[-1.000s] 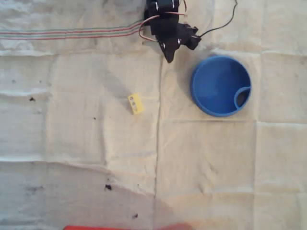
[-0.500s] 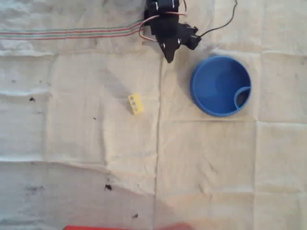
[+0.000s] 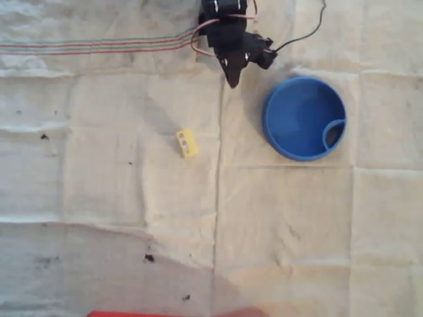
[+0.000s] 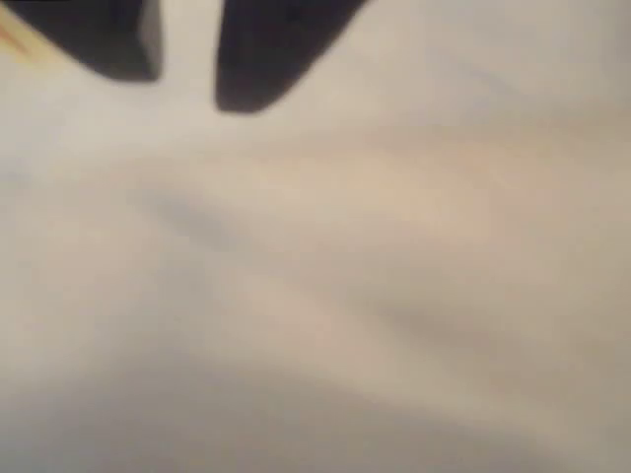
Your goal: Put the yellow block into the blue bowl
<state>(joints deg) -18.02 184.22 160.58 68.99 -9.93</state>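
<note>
One block [image 3: 187,143] lies on the cloth [image 3: 99,198] left of centre in the overhead view, well apart from the bowl [image 3: 305,119] at right; gripper [image 3: 232,78] sits between them, up near the top edge, touching neither; in the wrist view its fingers [image 4: 256,54] show a narrow gap with only blurred cloth under it, so slightly parted, holding nothing; block likely light, rigid, smooth plastic, best pinched across its short sides; against the earlier frames nothing has visibly moved: block, bowl and arm all sit where they were.
</note>
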